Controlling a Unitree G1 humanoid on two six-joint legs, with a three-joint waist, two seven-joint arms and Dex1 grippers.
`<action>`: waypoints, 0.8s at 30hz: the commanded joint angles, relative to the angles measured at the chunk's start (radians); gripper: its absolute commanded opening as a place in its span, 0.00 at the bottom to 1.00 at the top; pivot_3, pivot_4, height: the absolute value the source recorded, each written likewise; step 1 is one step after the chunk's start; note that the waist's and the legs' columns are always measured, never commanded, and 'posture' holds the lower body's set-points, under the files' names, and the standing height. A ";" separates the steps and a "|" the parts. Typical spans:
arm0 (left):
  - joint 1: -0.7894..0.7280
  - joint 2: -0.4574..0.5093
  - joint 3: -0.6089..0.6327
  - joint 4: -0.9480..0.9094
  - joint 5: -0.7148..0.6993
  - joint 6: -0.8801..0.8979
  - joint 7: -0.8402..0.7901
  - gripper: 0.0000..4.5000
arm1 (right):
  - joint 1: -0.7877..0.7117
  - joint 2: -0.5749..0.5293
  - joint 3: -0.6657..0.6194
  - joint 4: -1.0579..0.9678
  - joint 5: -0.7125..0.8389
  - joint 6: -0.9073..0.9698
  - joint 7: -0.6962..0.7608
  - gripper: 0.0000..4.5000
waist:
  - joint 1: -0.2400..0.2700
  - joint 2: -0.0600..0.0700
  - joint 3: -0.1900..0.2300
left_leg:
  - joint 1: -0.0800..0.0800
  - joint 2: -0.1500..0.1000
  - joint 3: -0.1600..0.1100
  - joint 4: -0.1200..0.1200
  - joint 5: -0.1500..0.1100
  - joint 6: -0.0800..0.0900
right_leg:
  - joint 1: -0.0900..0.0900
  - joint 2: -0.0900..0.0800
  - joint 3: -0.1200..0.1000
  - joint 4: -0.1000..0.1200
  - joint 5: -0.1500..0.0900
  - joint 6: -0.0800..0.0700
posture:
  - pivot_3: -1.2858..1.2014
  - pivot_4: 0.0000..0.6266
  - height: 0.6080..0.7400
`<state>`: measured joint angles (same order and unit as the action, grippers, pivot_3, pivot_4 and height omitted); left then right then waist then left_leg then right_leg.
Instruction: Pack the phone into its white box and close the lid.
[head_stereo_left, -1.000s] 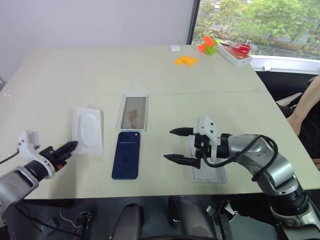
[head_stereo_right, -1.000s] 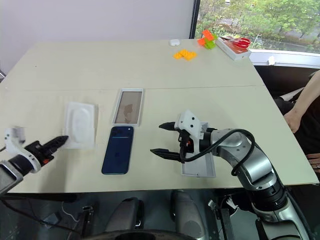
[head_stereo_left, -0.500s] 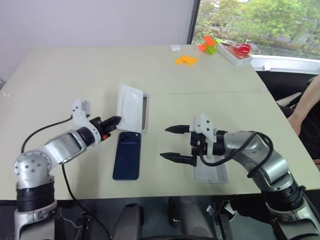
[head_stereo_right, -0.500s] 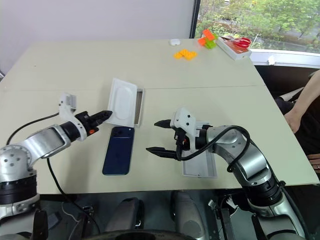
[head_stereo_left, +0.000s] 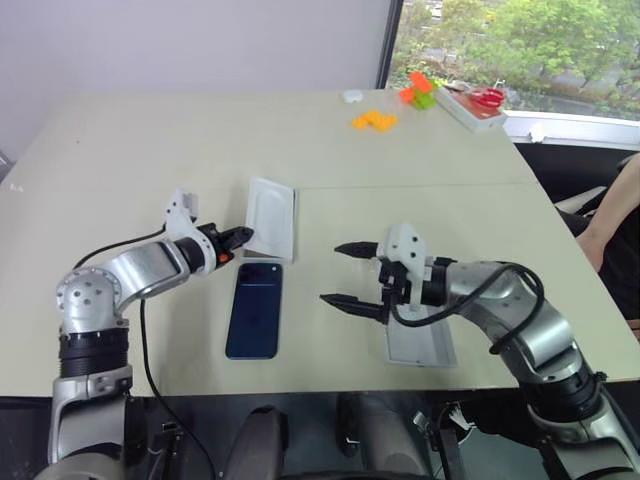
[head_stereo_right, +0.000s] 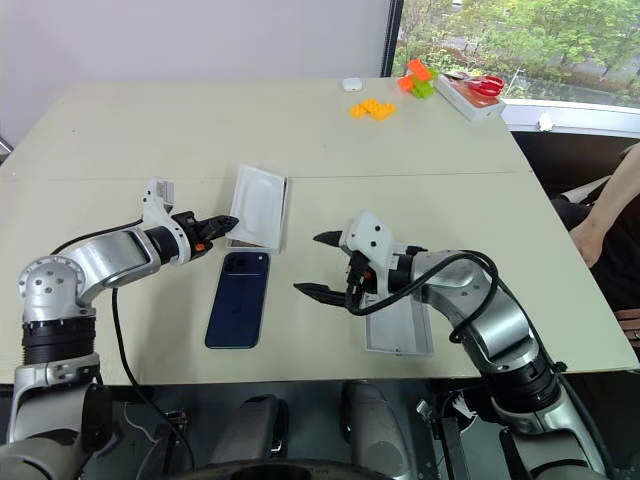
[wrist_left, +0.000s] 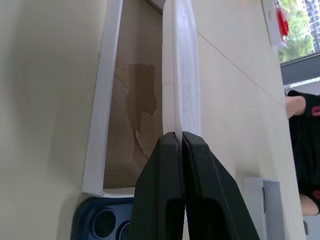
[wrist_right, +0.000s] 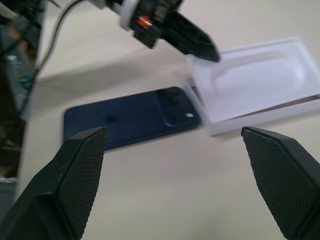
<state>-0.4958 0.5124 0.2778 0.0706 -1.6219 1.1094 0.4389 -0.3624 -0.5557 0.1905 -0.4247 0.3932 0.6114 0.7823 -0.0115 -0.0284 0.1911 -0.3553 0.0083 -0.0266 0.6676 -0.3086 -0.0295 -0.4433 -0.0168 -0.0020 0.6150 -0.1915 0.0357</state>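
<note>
Nearest the camera, at the lower right of the head views, the lid (head_stereo_left: 420, 338) lies flat on the table (head_stereo_left: 150, 140), partly hidden behind the right arm. Just above it in the frame the right gripper (head_stereo_left: 352, 287) hangs over the bare tabletop with its two black fingers (head_stereo_left: 346, 302) spread wide and nothing between them, pointing toward the picture's left. Left of that gripper, in the lower middle of the frame, the phone (head_stereo_left: 254, 310) lies flat with its dark blue back up and its camera cluster at the far end; the right wrist view shows it as well, lying free of both grippers. At the left of the frame the left arm reaches in toward the centre, and the left gripper (head_stereo_left: 240, 235) has its fingers pinched together on the near edge of a thin white insert (head_stereo_left: 270, 214) with an oval hollow. The insert is held over the white box (wrist_left: 102, 125), which sits just beyond the phone's camera end, near the middle of the frame. In the left wrist view the insert stands on edge between the closed fingertips (wrist_left: 170, 165), the box's brownish inside and white rim show beside it, and the phone's lenses peek in at the lower left corner. Farther back, in the upper right of the frame, orange pieces (head_stereo_left: 371, 121), a green and orange block (head_stereo_left: 416, 92) and a white tray (head_stereo_left: 470, 106) with something red in it lie near the window. A person's arm (head_stereo_left: 612, 215) shows at the right edge.
</note>
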 joint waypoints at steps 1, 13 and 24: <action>-0.030 0.015 0.004 -0.005 0.011 0.008 -0.023 0.01 | -0.012 0.021 -0.016 0.023 -0.036 -0.005 -0.059 1.00 | 0.000 0.000 0.000 | 0.000 0.000 0.000 0.000 0.000 0.000 | 0.000 0.000 0.000 0.000 0.000 0.000 | 0.52 0.24 0.94; -0.058 0.015 0.011 0.033 0.054 0.035 -0.058 0.01 | 0.011 0.031 -0.019 0.011 -0.037 -0.008 -0.085 1.00 | -0.001 0.000 0.000 | 0.000 0.000 0.000 0.000 0.000 -0.001 | 0.000 0.000 0.000 0.000 0.000 0.000 | 0.52 0.24 0.94; -0.082 0.024 0.031 0.062 0.085 0.053 -0.084 0.01 | 0.013 0.032 -0.016 0.008 -0.030 -0.010 -0.074 1.00 | 0.000 0.000 0.000 | 0.000 0.000 0.000 0.000 0.000 -0.001 | 0.000 0.000 0.000 0.000 0.000 0.000 | 0.52 0.24 0.94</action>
<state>-0.5541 0.5304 0.2895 0.1442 -1.5360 1.1541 0.3703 -0.3461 -0.5296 0.1880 -0.3829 0.3552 0.6157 0.7049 -0.0119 -0.0283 0.1911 -0.3555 0.0082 -0.0266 0.6675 -0.3082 -0.0301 -0.4434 -0.0171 -0.0021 0.6149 -0.1914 0.0357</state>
